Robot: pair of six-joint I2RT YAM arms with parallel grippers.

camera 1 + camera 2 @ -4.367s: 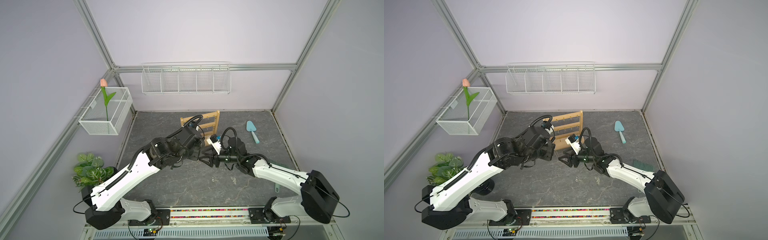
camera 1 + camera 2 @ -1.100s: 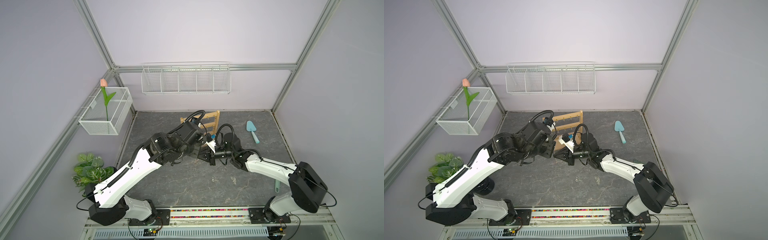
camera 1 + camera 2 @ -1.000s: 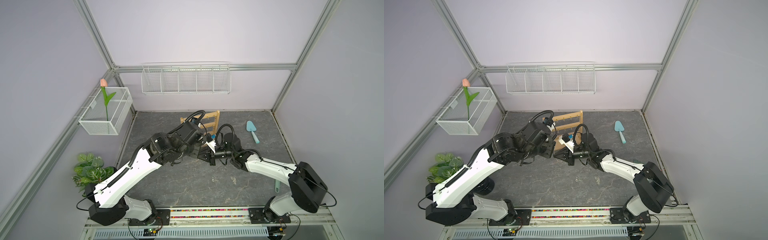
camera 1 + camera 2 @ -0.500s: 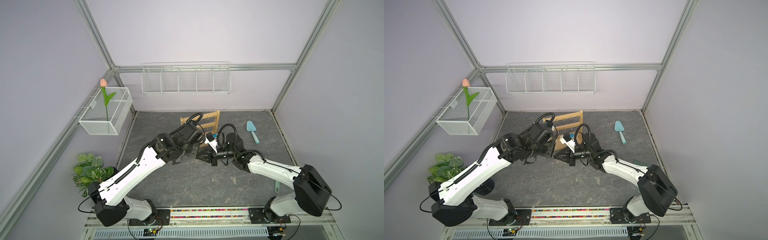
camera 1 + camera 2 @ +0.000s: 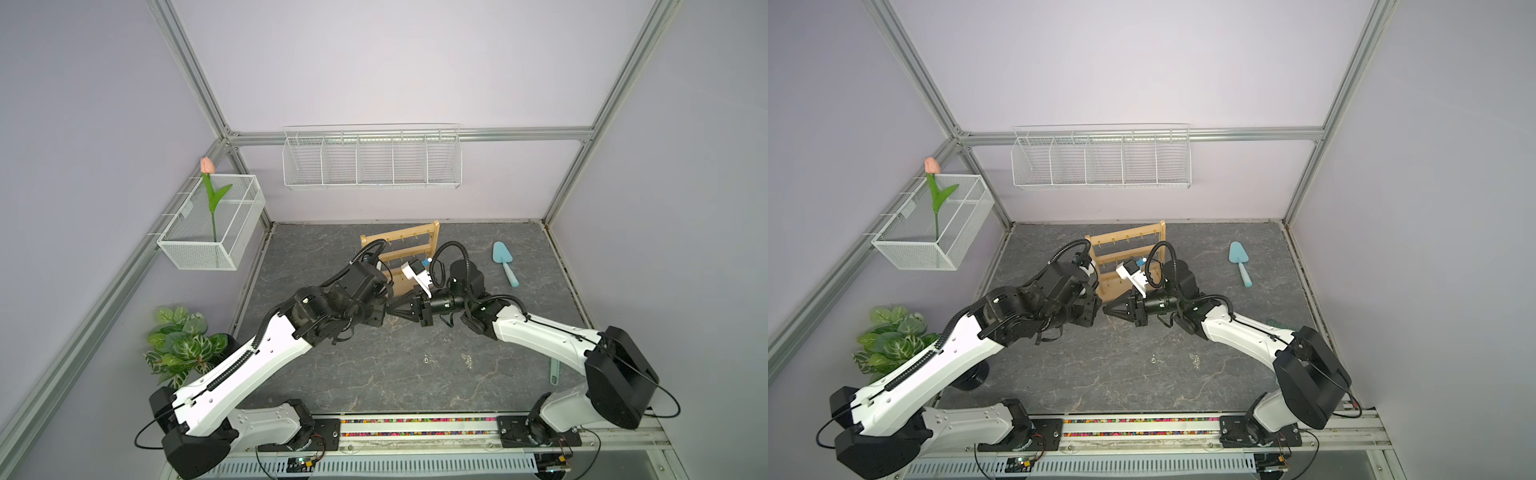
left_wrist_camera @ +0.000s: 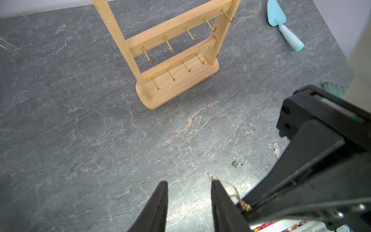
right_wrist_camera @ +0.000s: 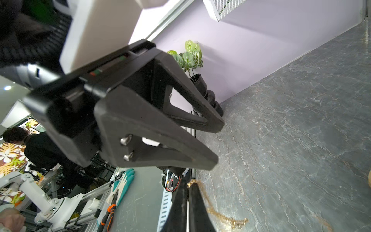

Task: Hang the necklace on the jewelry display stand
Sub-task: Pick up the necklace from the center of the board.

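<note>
**Necklace on one pinch, short of the stand**

The necklace (image 7: pixel 208 204), a thin gold chain, hangs in the air between the two grippers, in front of the stand (image 6: pixel 176 84) and apart from it. None of it is on a hook. The right gripper (image 7: pixel 188 187) is clenched on the chain near one end, and the rest trails down loose. The left gripper (image 6: pixel 189 192) has its jaws parted and grasps nothing. The chain's free end hangs clear of both fingers (image 6: pixel 218 196), not between the two.

Risks, as I judge them:
- One thin pinch carries the whole chain. A jerk could pull it free and drop it on the table (image 6: pixel 80 120), near the small silver bits (image 6: pixel 239 161).
- The free end could snag as the arms part, tugging the chain out of the right grip.
- The grippers sit tip to tip, so a careless move could knock them together.
- The chain hangs as a strand, not an open loop, so it may slide past a hook (image 6: pixel 189 33).
- A push could tip the stand.
</note>
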